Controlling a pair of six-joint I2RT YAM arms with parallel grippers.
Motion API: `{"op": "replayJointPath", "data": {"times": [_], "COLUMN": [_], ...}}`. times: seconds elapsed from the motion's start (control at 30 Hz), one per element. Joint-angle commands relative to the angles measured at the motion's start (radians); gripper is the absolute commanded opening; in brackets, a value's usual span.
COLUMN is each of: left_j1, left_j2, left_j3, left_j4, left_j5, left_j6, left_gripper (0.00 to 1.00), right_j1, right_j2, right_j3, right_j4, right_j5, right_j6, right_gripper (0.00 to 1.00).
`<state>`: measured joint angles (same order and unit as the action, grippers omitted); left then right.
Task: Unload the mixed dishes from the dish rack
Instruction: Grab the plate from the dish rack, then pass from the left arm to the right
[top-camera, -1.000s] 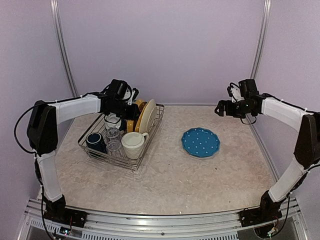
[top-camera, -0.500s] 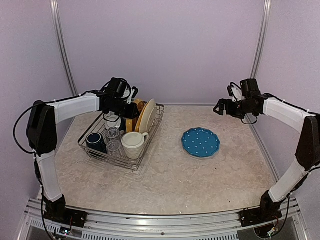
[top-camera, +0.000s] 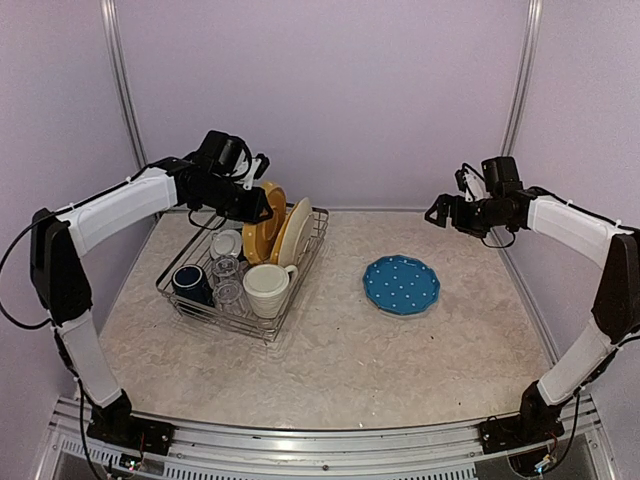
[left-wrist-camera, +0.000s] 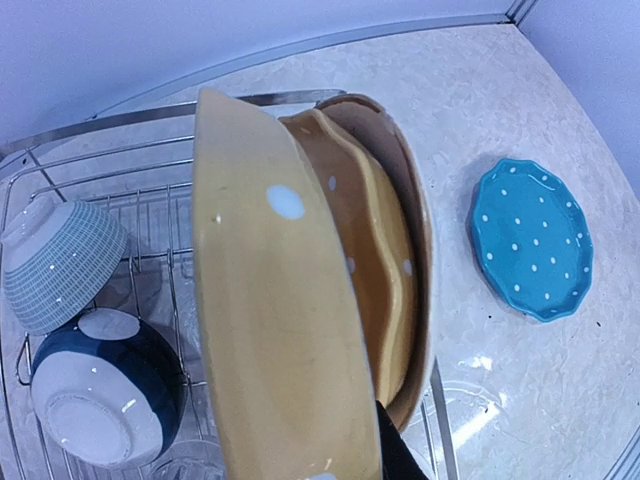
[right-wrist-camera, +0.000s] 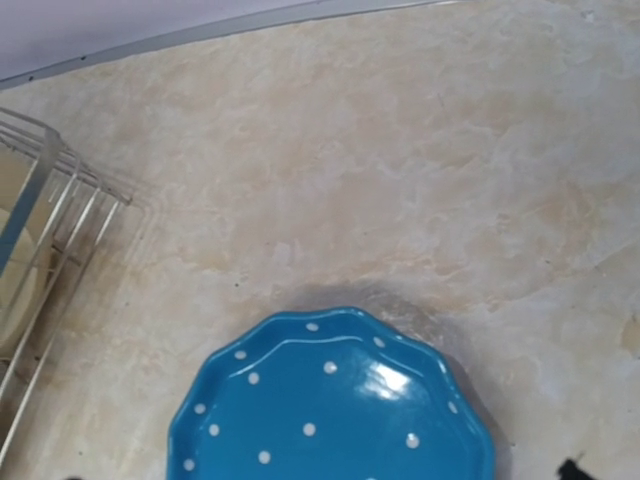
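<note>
The dish rack (top-camera: 300, 262) stands at the left of the table. My left gripper (top-camera: 256, 206) is shut on the rim of a yellow dotted plate (top-camera: 262, 228) and holds it upright, raised from the rack. In the left wrist view this plate (left-wrist-camera: 270, 330) fills the front, with one dark finger (left-wrist-camera: 396, 455) behind it. A second yellow plate (left-wrist-camera: 365, 250) and the cream plate (left-wrist-camera: 418, 225) lean behind. The rack also holds the cream mug (top-camera: 267, 290), navy mug (top-camera: 190, 282), glasses (top-camera: 228, 280) and bowls (left-wrist-camera: 60, 265). My right gripper (top-camera: 438, 212) is open and empty, high above the blue plate (top-camera: 401, 284).
The blue dotted plate (right-wrist-camera: 335, 410) lies flat on the marbled table right of the rack. The rack's right corner (right-wrist-camera: 40, 200) shows in the right wrist view. Purple walls close the back and both sides.
My left arm has risen and drawn back to the left, lifting the yellow dotted plate up from the other plates. The right arm has barely moved.
</note>
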<state>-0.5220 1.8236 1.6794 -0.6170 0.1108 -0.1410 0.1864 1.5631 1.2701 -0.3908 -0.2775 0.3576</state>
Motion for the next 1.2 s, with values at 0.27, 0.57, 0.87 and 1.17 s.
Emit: {"op": "replayJointPath", "data": {"times": [0.27,0.57,0.87,1.17], "left_j1": [-0.135,-0.336,-0.430,-0.486], "left_j2": [-0.225,-0.267,-0.160,-0.035], "left_j3": [0.113,-0.095,-0.122,-0.061], "left_j4": [0.085,0.442,0.588,0.644], "left_j5": [-0.202,-0.340,-0.381,-0.441], "left_j6": [0.185,0.518,0.775,0.941], "left_gripper": [0.00,0.00,0.00,0.00], "right_j1": [0.036,0.120,0.136,0.201], "right_j2": [0.027,0.070,-0.031,-0.044], "right_j3": [0.013,0.107,0.141,0.115], "right_j4": [0.104,0.261,0.272,0.283], "right_j5": [-0.132,-0.323,-0.298,-0.283], "right_j6": [0.243,0.492,0.580,0.604], "right_gripper": [1.00,1.00,1.00,1.00]}}
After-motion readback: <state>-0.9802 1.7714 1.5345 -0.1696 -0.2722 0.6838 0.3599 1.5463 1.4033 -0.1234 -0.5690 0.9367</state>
